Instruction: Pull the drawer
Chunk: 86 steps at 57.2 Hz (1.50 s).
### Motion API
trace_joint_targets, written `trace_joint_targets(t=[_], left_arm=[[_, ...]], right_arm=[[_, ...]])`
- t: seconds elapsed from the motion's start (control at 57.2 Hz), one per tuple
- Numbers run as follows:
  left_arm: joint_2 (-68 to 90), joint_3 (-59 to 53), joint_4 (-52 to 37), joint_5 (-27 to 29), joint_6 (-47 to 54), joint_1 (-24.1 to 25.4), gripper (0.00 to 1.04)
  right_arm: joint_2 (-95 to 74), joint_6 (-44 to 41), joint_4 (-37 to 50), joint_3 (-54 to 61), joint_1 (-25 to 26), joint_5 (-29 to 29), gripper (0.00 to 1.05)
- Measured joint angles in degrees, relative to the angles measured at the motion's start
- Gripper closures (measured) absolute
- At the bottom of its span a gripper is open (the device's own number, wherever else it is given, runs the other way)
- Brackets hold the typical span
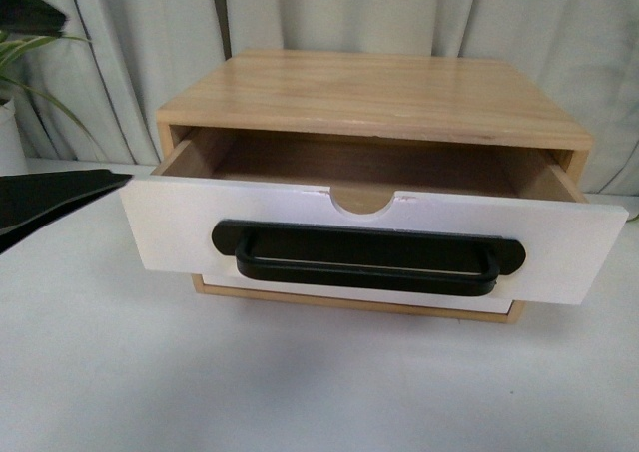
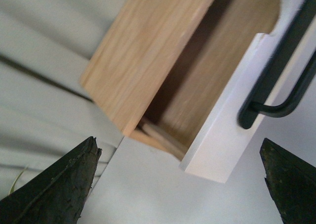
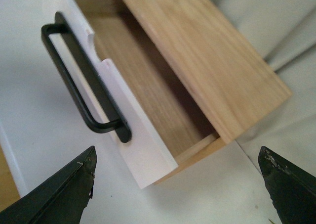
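Note:
The drawer [image 1: 559,242] stands pulled out of the wooden cabinet [image 1: 379,93], its white front carrying a wide black bar handle [image 1: 369,257] under a half-round notch [image 1: 361,203]. Its wooden inside shows nothing in it. Only my left gripper shows in the front view. In the left wrist view my left gripper [image 2: 178,177] is open over the white table, just off one end corner of the drawer front [image 2: 222,145], with the handle [image 2: 281,85] further off. My right gripper [image 3: 177,179] is open just off the other end corner [image 3: 143,150], apart from the handle [image 3: 79,85].
A plain white drawer front [image 1: 349,294] without a handle sits below the pulled drawer. The cabinet rests on a white table [image 1: 300,392]. A dark gripper jaw [image 1: 50,198] and a potted plant [image 1: 15,73] are at the far left. Pale curtains [image 1: 140,33] hang behind.

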<state>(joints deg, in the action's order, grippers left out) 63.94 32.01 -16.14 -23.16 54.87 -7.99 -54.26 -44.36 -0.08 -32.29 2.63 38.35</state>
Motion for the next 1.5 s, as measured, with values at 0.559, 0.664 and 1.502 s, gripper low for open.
trace_joint_targets(t=[0.559, 0.664, 1.502], left_arm=[[-40.3, -24.87, -2.16, 28.76, -43.5, 13.73, 0.06], [-40.35, -25.05, -2.23, 28.22, -44.28, 13.77, 0.06], [-55.65, -31.47, 8.02, 23.15, -54.84, 8.0, 1.01]], right_arm=[[38.14, 21.16, -4.98, 18.67, 25.73, 12.26, 0.09], [38.16, 21.86, -4.92, 18.78, 25.79, 12.15, 0.09], [51.8, 43.6, -0.39, 29.57, -2.4, -38.1, 1.03]])
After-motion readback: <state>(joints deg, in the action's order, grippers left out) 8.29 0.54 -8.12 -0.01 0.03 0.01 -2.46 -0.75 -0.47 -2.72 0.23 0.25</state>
